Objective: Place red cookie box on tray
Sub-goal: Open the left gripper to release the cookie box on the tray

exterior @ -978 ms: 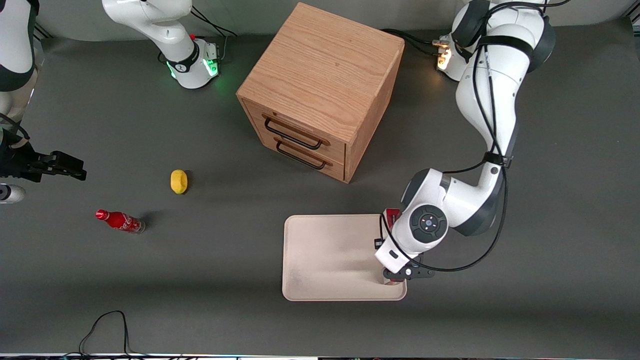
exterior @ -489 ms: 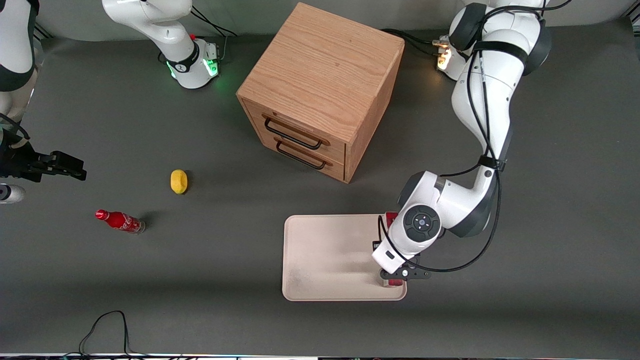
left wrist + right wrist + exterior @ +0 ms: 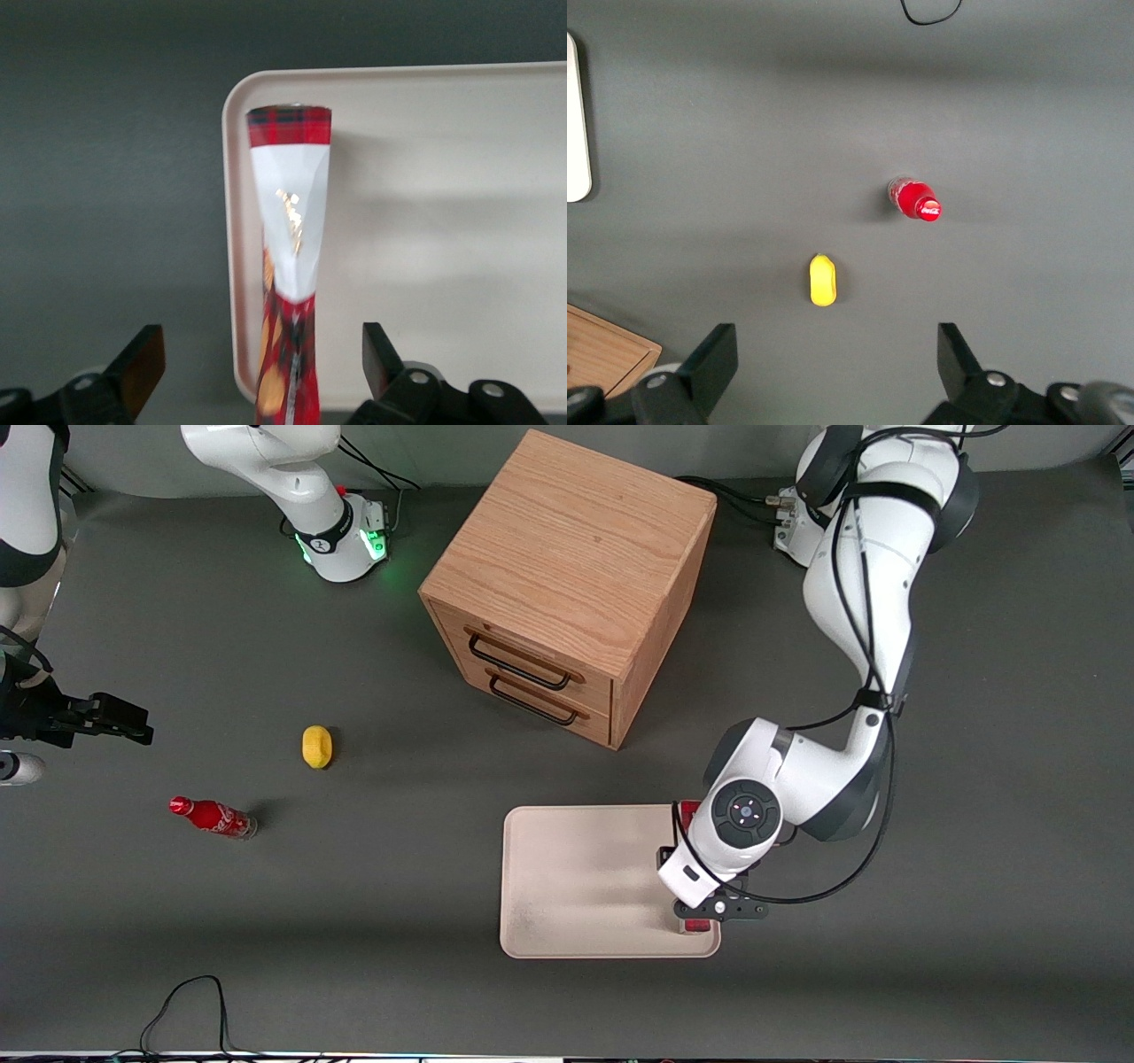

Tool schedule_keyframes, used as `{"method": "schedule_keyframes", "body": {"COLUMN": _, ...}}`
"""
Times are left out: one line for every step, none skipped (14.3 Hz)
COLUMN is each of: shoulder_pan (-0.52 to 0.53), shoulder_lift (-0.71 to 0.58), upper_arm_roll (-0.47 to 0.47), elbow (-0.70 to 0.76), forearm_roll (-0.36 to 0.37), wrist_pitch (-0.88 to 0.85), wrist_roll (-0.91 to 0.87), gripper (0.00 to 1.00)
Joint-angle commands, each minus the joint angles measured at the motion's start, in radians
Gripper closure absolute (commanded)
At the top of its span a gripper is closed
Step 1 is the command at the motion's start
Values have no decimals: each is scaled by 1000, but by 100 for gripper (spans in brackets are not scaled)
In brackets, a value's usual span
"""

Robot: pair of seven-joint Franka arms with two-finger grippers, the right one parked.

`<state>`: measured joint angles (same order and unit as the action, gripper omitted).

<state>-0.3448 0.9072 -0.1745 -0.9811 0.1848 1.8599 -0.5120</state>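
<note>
A dark grey table (image 3: 266, 921) carries a wooden drawer cabinet (image 3: 567, 584) and the tray (image 3: 576, 886). The red cookie box (image 3: 290, 266) stands on edge along the tray's rim, untouched between the gripper (image 3: 257, 372)'s spread fingers (image 3: 142, 363).

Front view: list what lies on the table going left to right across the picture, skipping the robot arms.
cola bottle → yellow object → wooden drawer cabinet → tray → red cookie box, on the tray's edge under the gripper, whose fingers stand open.
</note>
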Motion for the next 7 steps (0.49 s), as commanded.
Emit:
{"method": "schedule_keyframes", "body": {"shoulder_pan": -22, "shoulder_lift": -134, "upper_arm_roll": 7, "elbow": -17, "forearm_roll": 7, "wrist_pitch": -166, "wrist_roll": -60, "gripper": 0}}
{"method": "schedule_keyframes", "body": {"shoulder_pan": -37, "shoulder_lift": -166, "upper_arm_roll": 6, "elbow": -19, "forearm_roll": 5, "wrist_pitch": -209, "wrist_roll": -81, "gripper": 0}}
{"method": "schedule_keyframes", "body": {"shoulder_pan": -61, "shoulder_lift": -200, "upper_arm_roll": 7, "elbow": -19, "forearm_roll": 7, "wrist_pitch": -238, "wrist_roll": -89, "gripper": 0}}
{"method": "schedule_keyframes", "body": {"shoulder_pan": -72, "shoulder_lift": -233, "upper_arm_roll": 7, "elbow": -21, "forearm_roll": 7, "wrist_pitch": -263, "wrist_roll": -91, "gripper": 0}}
{"method": "schedule_keyframes", "body": {"shoulder_pan": -74, "shoulder_lift": -270, "upper_arm_roll": 7, "elbow": -24, "forearm_roll": 8, "wrist_pitch": -286, "wrist_roll": -89, "gripper": 0}}
{"method": "schedule_keyframes", "body": {"shoulder_pan": -74, "shoulder_lift": -310, "upper_arm_roll": 6, "elbow": -25, "forearm_roll": 7, "wrist_pitch": -301, "wrist_roll": -88, "gripper": 0}}
{"method": "schedule_keyframes", "body": {"shoulder_pan": -74, "shoulder_lift": -347, "upper_arm_roll": 6, "elbow": -25, "forearm_roll": 7, "wrist_pitch": -315, "wrist_roll": -86, "gripper": 0}}
